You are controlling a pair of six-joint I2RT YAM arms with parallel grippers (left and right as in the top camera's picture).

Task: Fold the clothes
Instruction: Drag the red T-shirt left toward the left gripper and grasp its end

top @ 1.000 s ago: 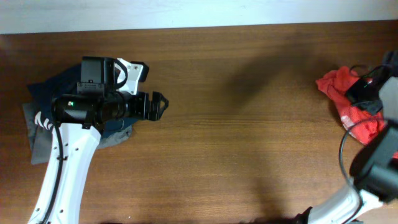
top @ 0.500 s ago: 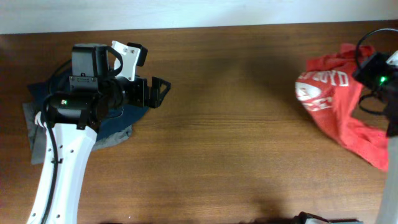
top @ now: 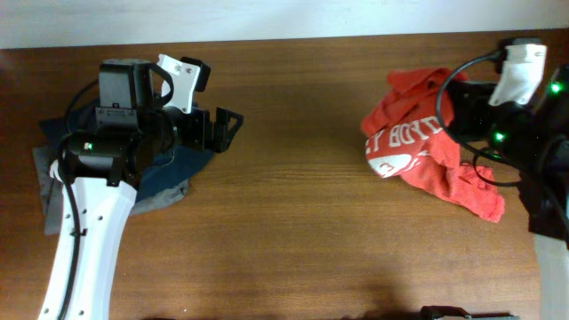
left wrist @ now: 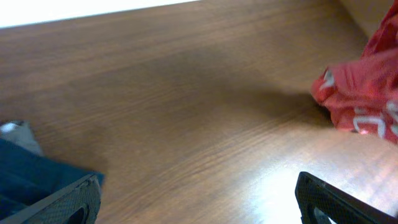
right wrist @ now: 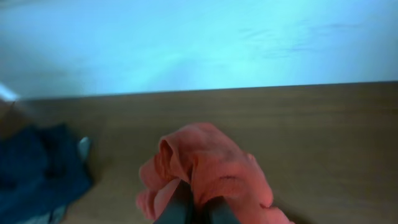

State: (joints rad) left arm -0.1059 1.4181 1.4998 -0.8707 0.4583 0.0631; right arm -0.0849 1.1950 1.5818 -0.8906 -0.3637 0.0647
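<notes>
- Far across the wood from the navy garment [top: 169,169], on the right arm's side: right hand [right wrist: 193,202] pressed together on a raised ridge of the T-shirt [right wrist: 211,165], pinching a fold of cloth.
- Just past that pinch: orange-red cotton, bunched and crumpled, neither spread nor folded. Upper part gathered at the hand, lower edge apparently resting on the surface [top: 293,204]. Cannot tell how much hangs free.
- Probably light, soft and limp. Sags wherever unsupported, holds no shape, and is likely to drag and wrinkle on the wood rather than slide out flat. Not fragile, and not slippery in a firm pinch.
- Best taken, by judgement, at edges rather than mid-cloth: shoulder seams or hem corners, one per hand, to pull the cloth taut and flat. Neither seam nor corner plain to find in the heap as it lies, so probably calls for spreading first.
- On the side turned toward the navy garment: white print [top: 391,164], block lettering above an oval patch, too creased to read whole. No neck tag in sight.
- Between shirt and navy garment: open brown wood, seemingly fit for laying the cloth out.
- Over the edge of the navy garment nearest the shirt: left hand [top: 228,132], spread wide, gripping nothing, aimed toward the shirt.
- Under the navy garment, showing past its outer edge: grey garment [top: 58,200], no part of the job.
</notes>
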